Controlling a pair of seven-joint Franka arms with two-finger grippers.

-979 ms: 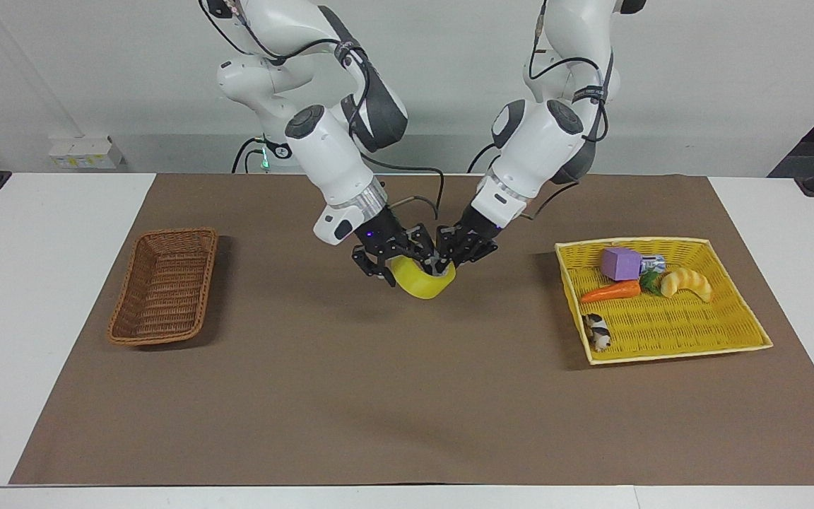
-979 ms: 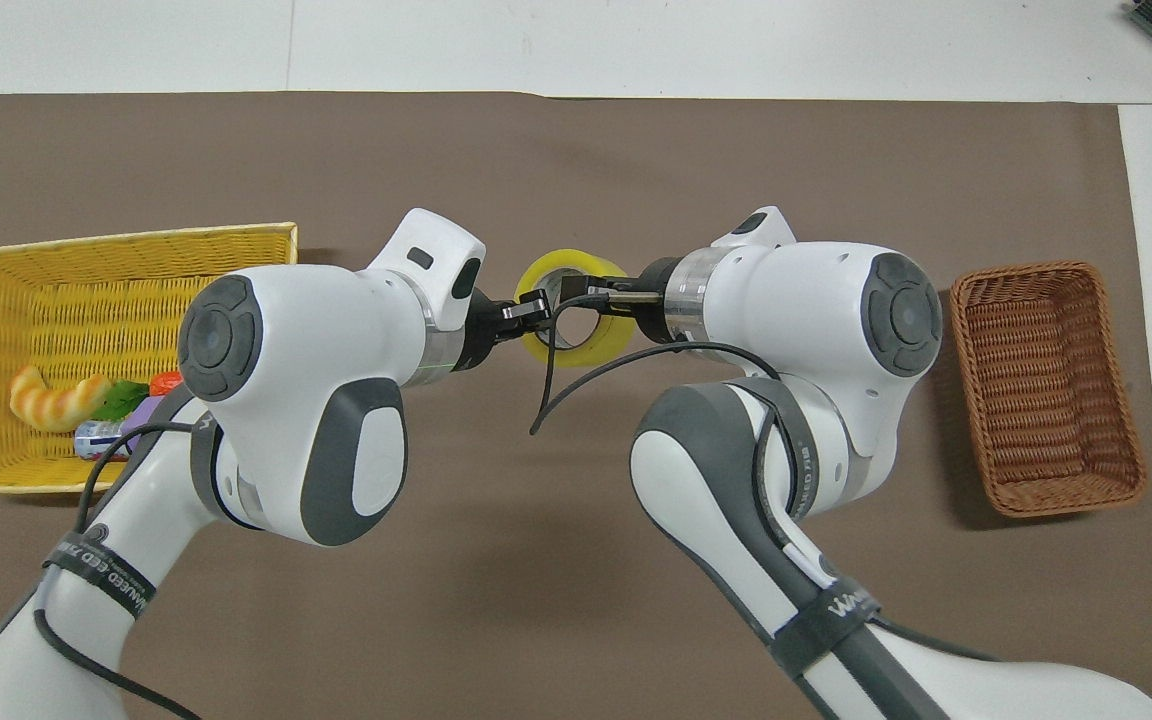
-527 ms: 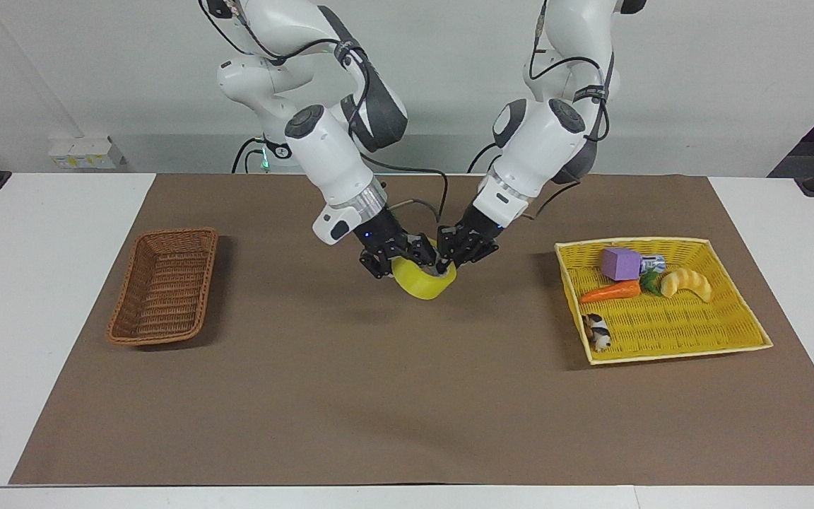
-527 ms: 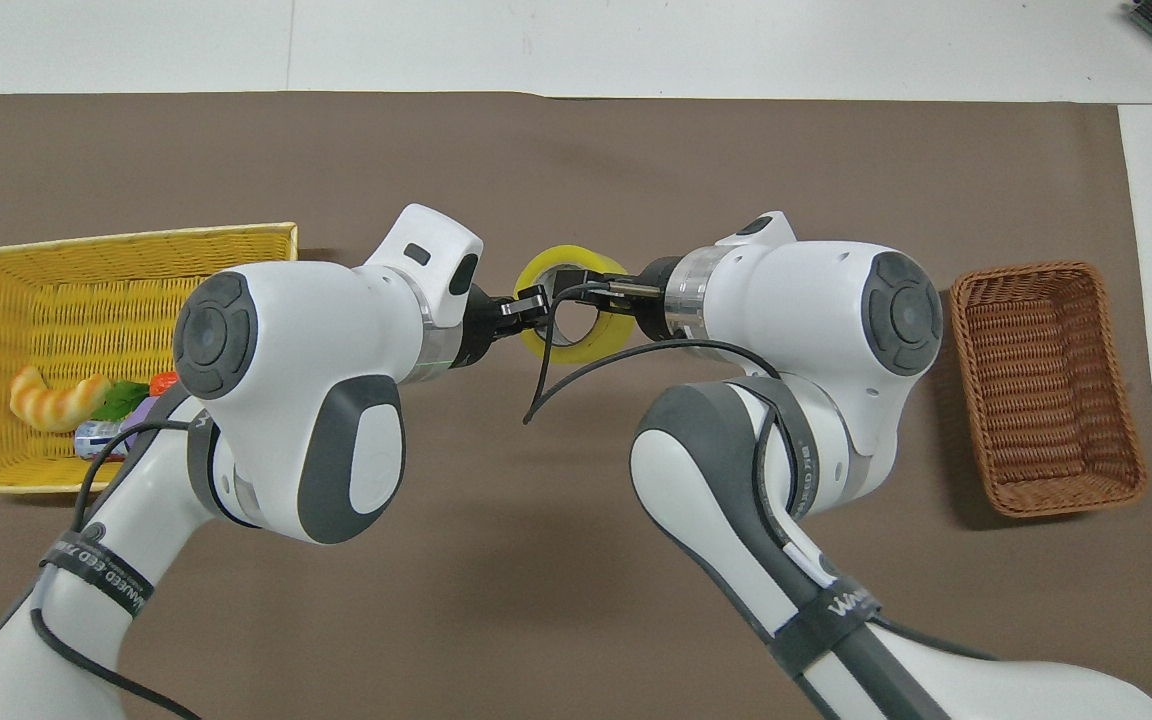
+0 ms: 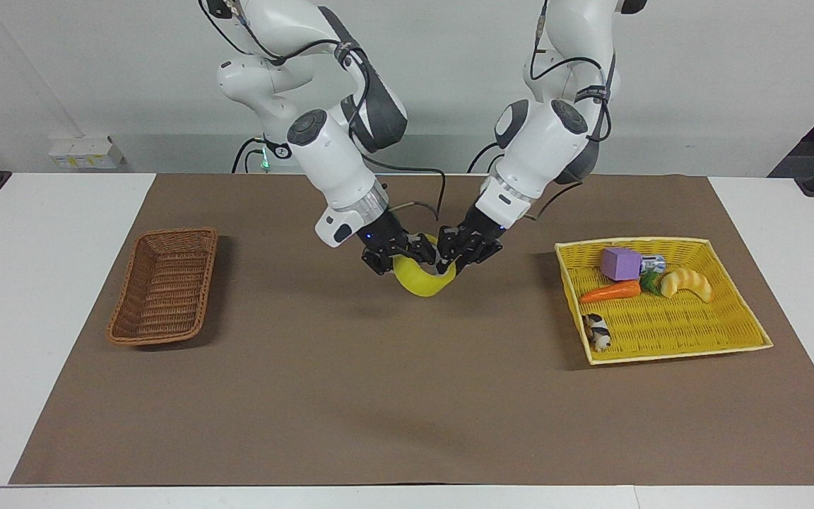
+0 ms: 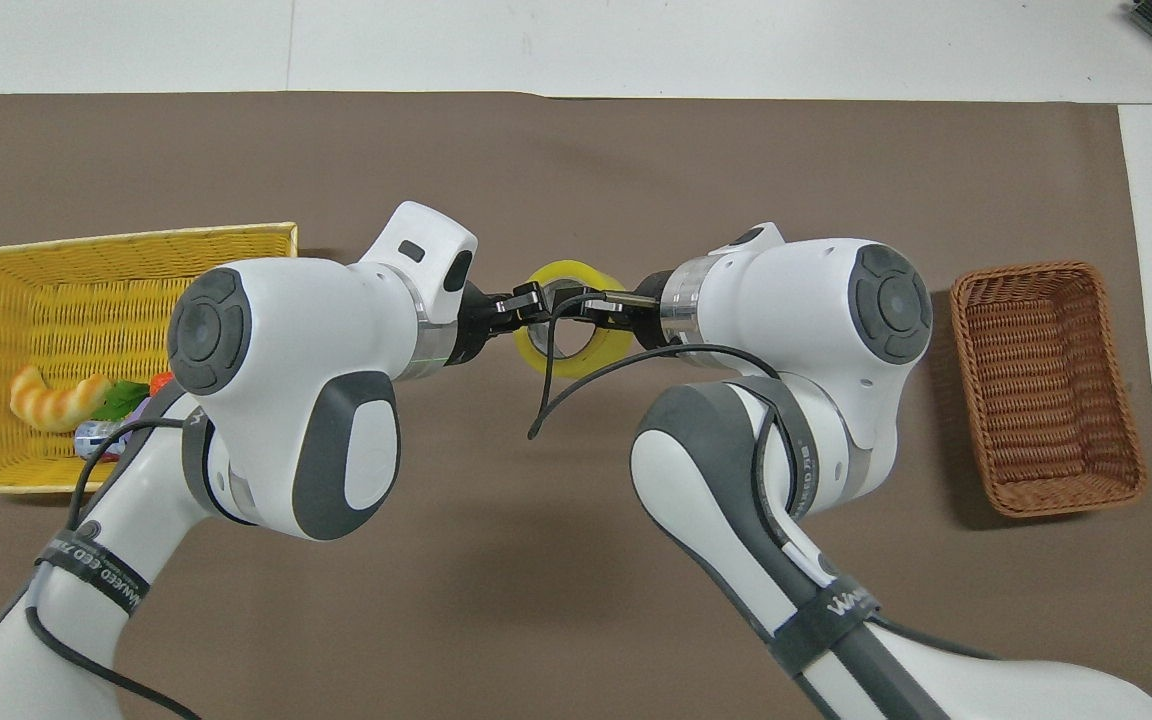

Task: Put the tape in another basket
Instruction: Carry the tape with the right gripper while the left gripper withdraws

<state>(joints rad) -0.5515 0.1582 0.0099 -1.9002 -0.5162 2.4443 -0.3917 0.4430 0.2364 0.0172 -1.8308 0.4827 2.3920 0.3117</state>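
**Tape changes claws in mid-air**

Right claw (image 5: 427, 256) has pinched the tape (image 5: 423, 280) above the tabletop; left claw (image 5: 453, 256) has begun spreading, freeing the roll for the brown basket (image 5: 164, 285).

Yellow tape roll (image 5: 422, 279), tilted, lifted above mid-mat. Brown wicker basket (image 5: 164, 285) upright, empty, at right arm's end of table, well apart.

Yellow tape (image 5: 422, 281), brown woven basket (image 5: 164, 286), bright yellow basket (image 5: 668, 327), orange carrot (image 5: 610, 290), purple block (image 5: 621, 263).
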